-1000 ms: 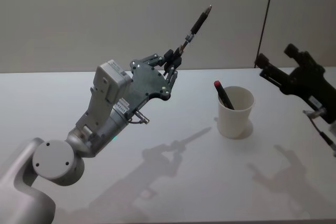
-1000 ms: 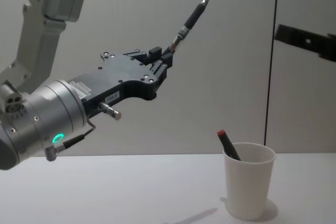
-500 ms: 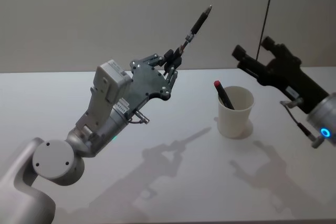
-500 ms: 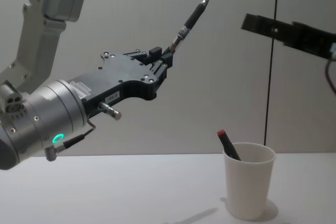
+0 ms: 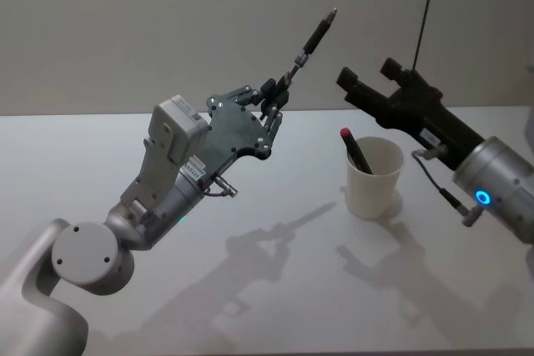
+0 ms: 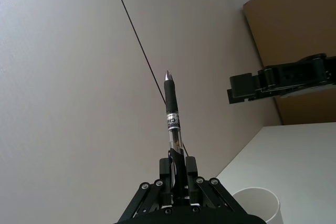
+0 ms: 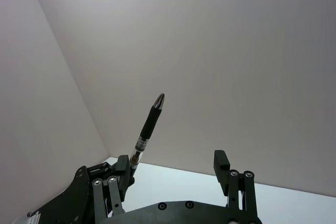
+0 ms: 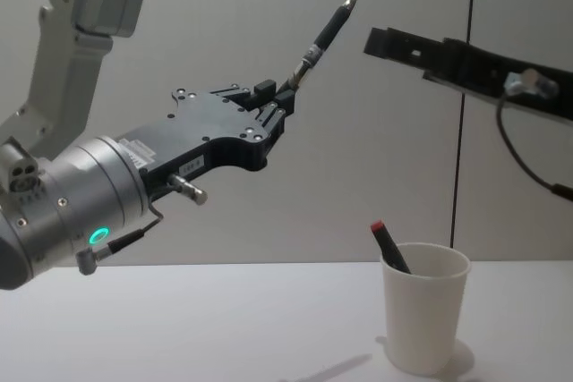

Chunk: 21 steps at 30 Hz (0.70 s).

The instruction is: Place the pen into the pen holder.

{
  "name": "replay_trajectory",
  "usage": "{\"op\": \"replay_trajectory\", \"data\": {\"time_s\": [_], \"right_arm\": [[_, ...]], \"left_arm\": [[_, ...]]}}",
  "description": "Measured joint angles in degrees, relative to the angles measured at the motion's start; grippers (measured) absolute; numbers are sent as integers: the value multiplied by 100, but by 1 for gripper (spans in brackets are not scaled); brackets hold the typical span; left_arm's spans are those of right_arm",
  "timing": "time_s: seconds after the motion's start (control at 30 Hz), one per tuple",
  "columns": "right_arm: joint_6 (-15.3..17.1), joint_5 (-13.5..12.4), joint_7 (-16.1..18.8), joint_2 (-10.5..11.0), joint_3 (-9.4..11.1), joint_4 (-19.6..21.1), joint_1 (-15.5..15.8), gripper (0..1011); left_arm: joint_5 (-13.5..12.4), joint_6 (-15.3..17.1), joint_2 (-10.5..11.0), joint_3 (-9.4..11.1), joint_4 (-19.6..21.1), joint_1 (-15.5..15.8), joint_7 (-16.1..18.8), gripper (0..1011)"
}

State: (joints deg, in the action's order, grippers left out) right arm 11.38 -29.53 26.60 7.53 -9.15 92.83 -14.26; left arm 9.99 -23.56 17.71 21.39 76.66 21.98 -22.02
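Item, left gripper (image 5: 272, 104): we find its fingers clamped on the lower end of the pen (image 5: 310, 39), whose barrel slants up past the fingertips, tip uppermost. Item, right gripper (image 5: 367, 79): we note its fingers spread with nothing between them, near the pen's barrel and apart from it. Item, pen holder (image 5: 375, 183): upright on the table (image 5: 275, 248), below the right fingers and well below the left ones, a red-capped pen (image 5: 354, 149) leaning inside.
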Motion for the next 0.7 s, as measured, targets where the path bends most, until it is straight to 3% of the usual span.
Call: {"op": "replay_trajectory", "data": {"time_s": [0.7], "right_arm": [[313, -428, -135, -295, -185, -328, -418, 1001]], "left_arm": [[0, 0, 0, 0, 0, 0, 1, 179]]}}
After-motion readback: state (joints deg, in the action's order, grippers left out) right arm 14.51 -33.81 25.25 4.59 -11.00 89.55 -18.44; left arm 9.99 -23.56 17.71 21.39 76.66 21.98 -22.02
